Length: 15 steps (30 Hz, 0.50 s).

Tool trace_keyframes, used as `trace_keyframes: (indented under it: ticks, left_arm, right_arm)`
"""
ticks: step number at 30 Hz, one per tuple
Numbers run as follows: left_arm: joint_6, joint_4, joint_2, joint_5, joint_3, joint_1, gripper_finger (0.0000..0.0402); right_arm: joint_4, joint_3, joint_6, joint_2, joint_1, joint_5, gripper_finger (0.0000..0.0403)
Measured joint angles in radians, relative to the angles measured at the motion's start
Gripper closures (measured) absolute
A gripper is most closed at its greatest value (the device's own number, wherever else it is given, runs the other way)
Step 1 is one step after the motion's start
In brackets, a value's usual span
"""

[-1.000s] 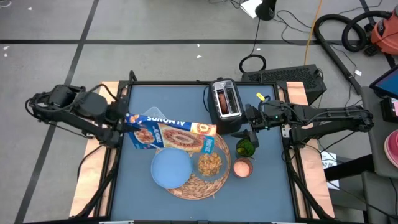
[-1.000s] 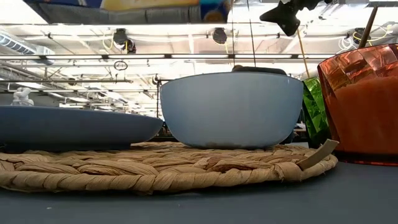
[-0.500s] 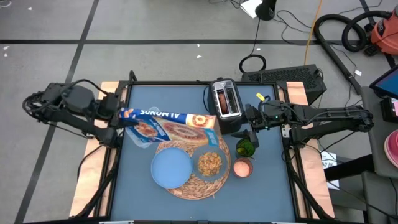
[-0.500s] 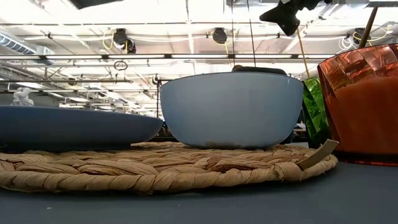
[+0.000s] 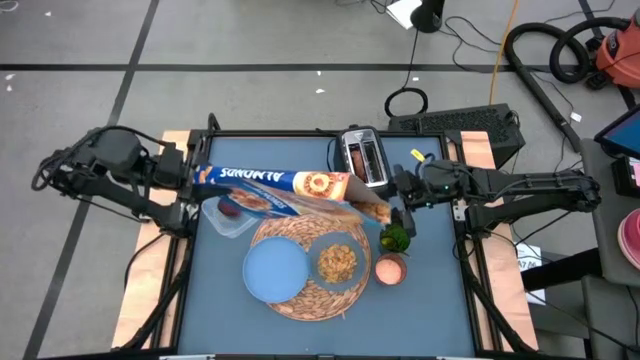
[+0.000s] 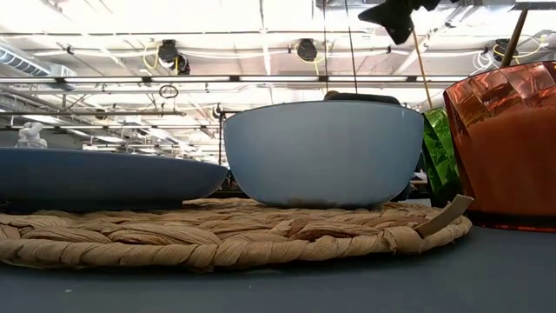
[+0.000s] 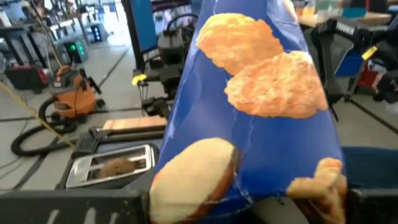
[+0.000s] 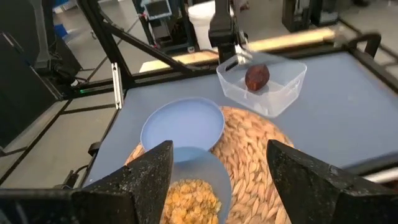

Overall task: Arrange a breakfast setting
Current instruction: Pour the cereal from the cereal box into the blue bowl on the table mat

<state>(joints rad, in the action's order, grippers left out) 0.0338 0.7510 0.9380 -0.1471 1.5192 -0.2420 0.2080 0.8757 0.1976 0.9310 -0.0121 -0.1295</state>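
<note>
The round woven straw mat (image 5: pixel 313 272) lies on the blue surface (image 5: pixel 230 300), toward its near edge. On the mat sit the light-blue plate (image 5: pixel 274 271) and, just beside it on the right, the bowl (image 5: pixel 338 262) holding tan cereal (image 8: pixel 189 198). The orange-pink cup (image 5: pixel 390 269) stands on the surface touching the mat's right rim, with a green glass (image 5: pixel 396 238) just behind it. In the low view the plate, bowl, green glass and cup stand in a row from left to right.

The left tool (image 5: pixel 190 181) is at the surface's left edge, clamped on one end of a blue cereal box (image 5: pixel 285 186). The box is held in the air, stretching lengthwise across the back of the surface above the mat's far rim, its other end reaching toward the toaster (image 5: pixel 362 160). It is clear of the plate and bowl. Under the box, near the left tool, a clear square plastic tub (image 8: pixel 262 84) rests on the surface with a small dark-red fruit (image 8: pixel 256 76) inside.

The right tool (image 5: pixel 402 216) hangs over the surface at the right, beside the toaster and just behind the green glass. Its fingers (image 8: pixel 134 183) stand apart with nothing between them; the right wrist view shows the bowl, plate and mat in the gap below. The toaster has a brown item (image 7: pixel 115 167) in one slot.
</note>
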Motion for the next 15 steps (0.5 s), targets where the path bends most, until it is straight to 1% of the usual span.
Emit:
trace_keyframes:
  ticks: [7, 15]
  left_arm:
    - [0.011, -0.137, 0.027, -0.012, 0.0, 0.0, 0.0276]
    - [0.067, -0.34, 0.094, -0.049, 0.0, 0.0, 0.0276]
  right_arm:
    - [-0.114, 0.0, -0.066, 0.0, 0.0, 0.002, 0.0149]
    - [-0.307, 0.0, -0.161, 0.001, 0.0, 0.002, 0.0149]
